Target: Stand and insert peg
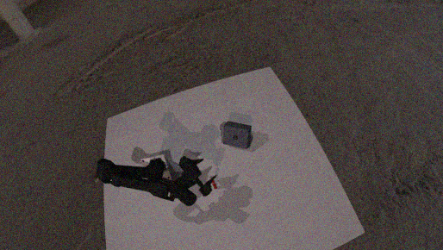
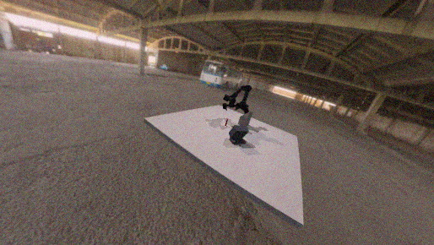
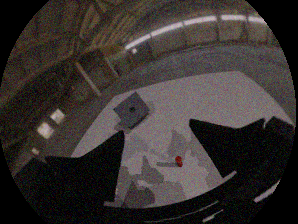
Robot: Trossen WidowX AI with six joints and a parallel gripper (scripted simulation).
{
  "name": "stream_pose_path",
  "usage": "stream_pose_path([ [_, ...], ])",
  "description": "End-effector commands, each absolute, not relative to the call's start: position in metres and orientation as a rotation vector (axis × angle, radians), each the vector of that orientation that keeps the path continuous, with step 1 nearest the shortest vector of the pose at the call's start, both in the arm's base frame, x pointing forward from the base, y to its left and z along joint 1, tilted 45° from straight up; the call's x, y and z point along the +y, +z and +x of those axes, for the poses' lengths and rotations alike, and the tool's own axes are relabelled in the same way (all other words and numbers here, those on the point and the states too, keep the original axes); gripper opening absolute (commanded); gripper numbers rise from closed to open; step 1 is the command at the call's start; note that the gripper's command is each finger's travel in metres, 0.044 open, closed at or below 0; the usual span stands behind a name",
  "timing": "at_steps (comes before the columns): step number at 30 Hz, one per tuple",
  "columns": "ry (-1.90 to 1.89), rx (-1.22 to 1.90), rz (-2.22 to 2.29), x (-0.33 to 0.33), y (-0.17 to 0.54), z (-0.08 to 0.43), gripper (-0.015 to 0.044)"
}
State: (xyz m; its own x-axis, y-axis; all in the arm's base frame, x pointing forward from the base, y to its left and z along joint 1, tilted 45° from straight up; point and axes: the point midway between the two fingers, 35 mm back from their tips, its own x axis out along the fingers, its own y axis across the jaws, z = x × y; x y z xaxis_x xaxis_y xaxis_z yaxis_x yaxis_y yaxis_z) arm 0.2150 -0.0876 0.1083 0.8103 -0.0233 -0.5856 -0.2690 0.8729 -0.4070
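Note:
The red peg stands upright on the table. The wrist view looks down on its top from above, and its shadow stretches to the left there; the white band is too small to make out clearly. My gripper is open and empty, raised above the table, with its fingertips clear of the peg. The sloped grey panel stands apart from the peg, with one dark hole in its face and nothing in it.
The white table ends at straight edges. The black arm reaches over it, and broad shadows of the arm lie around the peg. In the wrist view the panel is up and left of the peg.

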Motion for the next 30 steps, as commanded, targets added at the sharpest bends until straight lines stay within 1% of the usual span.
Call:
stream_pose_path([
  [1, 0.119, 0.718, -0.443, -0.091, 0.100, 0.216, 0.0440],
  [16, -0.017, 1.186, -0.318, -0.103, 0.068, 0.210, 0.0440],
  [30, -0.245, 1.553, -0.452, -0.116, 0.062, 0.208, 0.0440],
])
